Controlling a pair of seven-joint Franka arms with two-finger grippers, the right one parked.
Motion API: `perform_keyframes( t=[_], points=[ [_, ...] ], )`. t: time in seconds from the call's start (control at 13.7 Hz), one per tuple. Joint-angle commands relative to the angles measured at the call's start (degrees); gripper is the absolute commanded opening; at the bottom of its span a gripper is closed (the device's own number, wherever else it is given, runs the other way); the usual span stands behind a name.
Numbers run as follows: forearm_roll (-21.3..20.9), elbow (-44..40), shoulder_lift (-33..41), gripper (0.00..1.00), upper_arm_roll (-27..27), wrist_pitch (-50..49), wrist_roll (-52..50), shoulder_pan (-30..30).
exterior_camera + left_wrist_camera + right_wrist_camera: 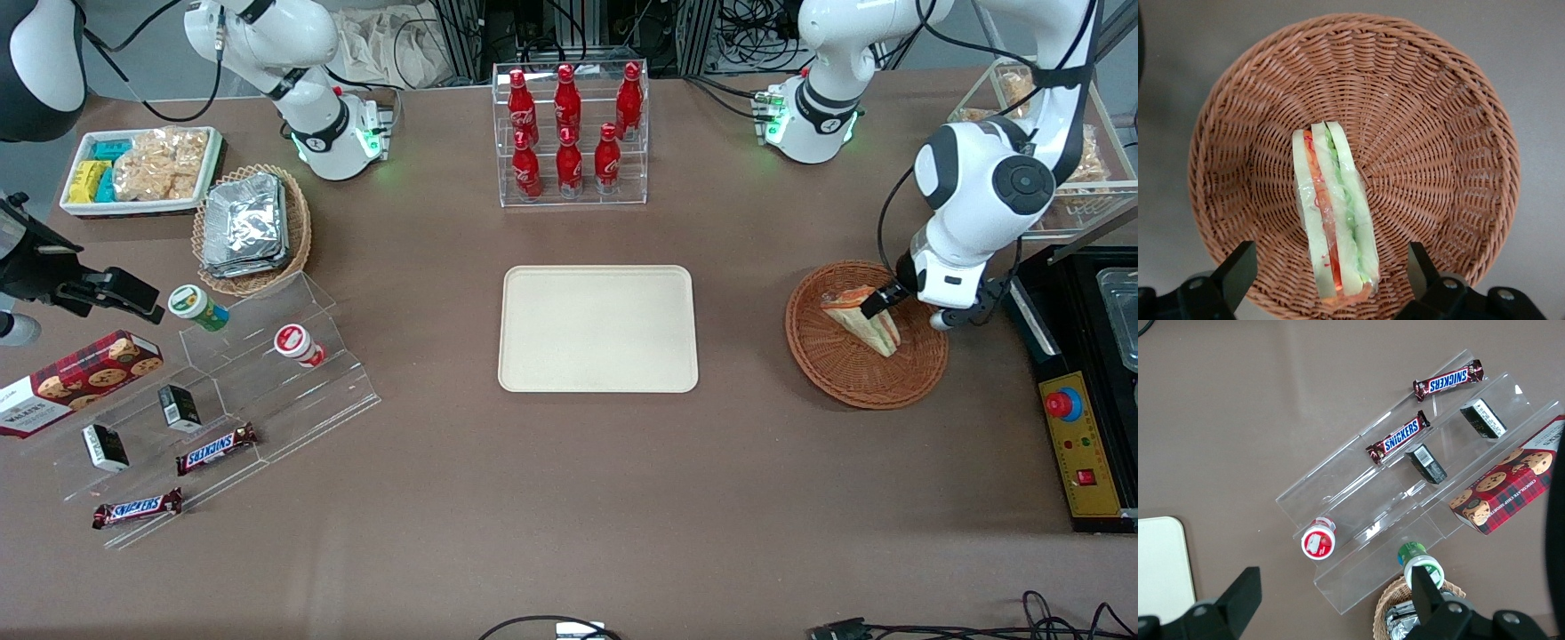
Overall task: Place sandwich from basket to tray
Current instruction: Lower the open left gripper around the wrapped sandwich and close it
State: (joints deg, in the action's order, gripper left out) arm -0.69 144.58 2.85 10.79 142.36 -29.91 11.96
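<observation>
The sandwich (867,322) (1331,200), a pale wedge with orange and green layers, lies in the round brown wicker basket (836,369) (1425,133) toward the working arm's end of the table. My left gripper (889,307) (1329,259) hangs well above the basket, open. In the left wrist view its black fingers (1238,263) stand one on each side of the sandwich's wide end, apart from it. The cream tray (597,329) lies flat at the table's middle with nothing on it.
A clear rack of red bottles (569,133) stands farther from the front camera than the tray. A black and yellow control box (1080,453) sits beside the basket at the table's edge. A foil-packet basket (252,227) and a snack stand (231,391) lie toward the parked arm's end.
</observation>
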Motion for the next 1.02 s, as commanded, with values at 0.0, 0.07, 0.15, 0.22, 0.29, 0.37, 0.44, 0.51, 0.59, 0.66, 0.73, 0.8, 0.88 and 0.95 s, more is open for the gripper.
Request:
perform_keyframes(
  t=[0.0,0.07,0.15,0.22,0.29,0.37,0.44,0.51,0.59,0.66,0.73,0.8,0.88,0.95],
  points=[
    [-0.7,2.6,-1.5,1.00,0.2,5.6,-1.6,0.3],
    [-0.7,3.2,-2.1,1.00,0.2,6.9,-2.1,0.3],
    [-0.7,3.5,-3.0,1.00,0.2,8.4,-2.1,0.3],
    [-0.7,4.2,-3.6,1.00,0.1,9.9,-2.2,0.3],
    [-0.7,4.7,-4.6,1.00,0.0,11.8,-2.2,0.3],
    [-0.7,5.4,-5.6,1.00,-0.1,13.8,-2.2,0.3],
    [-0.6,5.8,-6.3,1.00,-0.2,15.4,-2.2,0.3],
    [-0.6,5.9,-6.8,1.00,-0.2,15.8,-2.2,0.3],
    [-0.6,5.9,-6.9,0.96,-0.2,15.8,-2.2,0.3],
    [-0.6,5.9,-6.8,0.69,-0.2,15.8,-2.2,0.4],
    [-0.6,5.9,-6.8,0.19,-0.2,15.8,-2.3,0.4],
    [-0.7,5.8,-6.8,0.00,-0.2,15.8,-2.3,0.4],
    [-0.6,5.8,-6.6,0.00,-0.2,15.8,-2.1,0.3],
    [-0.7,5.6,-6.0,0.00,-0.2,15.4,-2.0,0.3]
  ],
)
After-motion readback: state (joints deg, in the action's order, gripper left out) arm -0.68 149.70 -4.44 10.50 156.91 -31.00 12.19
